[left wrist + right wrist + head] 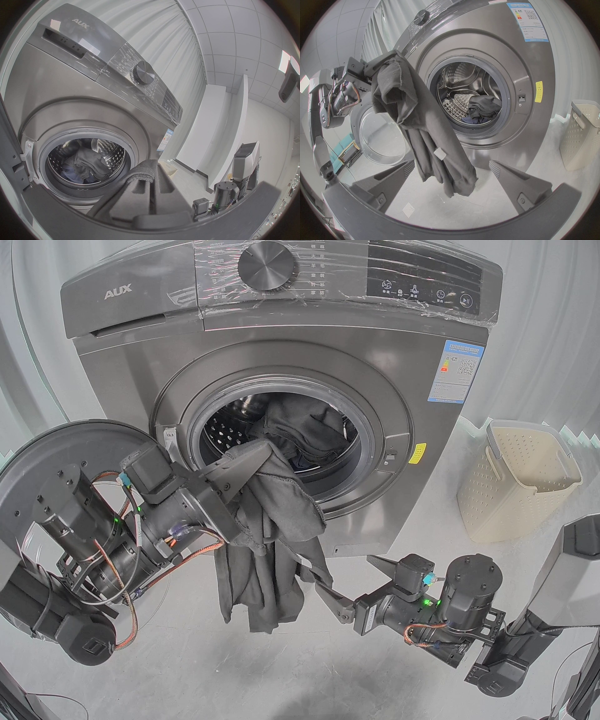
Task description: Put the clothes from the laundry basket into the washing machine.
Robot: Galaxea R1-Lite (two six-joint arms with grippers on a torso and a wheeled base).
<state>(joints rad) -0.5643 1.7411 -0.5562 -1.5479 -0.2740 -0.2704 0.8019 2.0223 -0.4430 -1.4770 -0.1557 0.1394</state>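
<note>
Pale floor [250, 671], grey curtain [550, 334] behind. Washing machine [400, 365]: door [62, 446] open on the robot's left; dark clothes [306, 424] in the drum [231, 427]. Left tool [253, 455]: clamped on a dark grey garment [275, 521] at the drum mouth, cloth hanging floorward. Right tool [345, 574]: fingers spread, low, just beside the hem. Laundry basket [519, 484]: on the floor, right of the machine.

Arms [181, 509], left end effector [250, 459] dark grey; orange braided cables [128, 610] (green LEDs [425, 602]).

The round drum opening [228, 427] of the grey front-loading washing machine [125, 365] is being viewed from above by the head camera and from low, nearby, by both wrist cameras.
</note>
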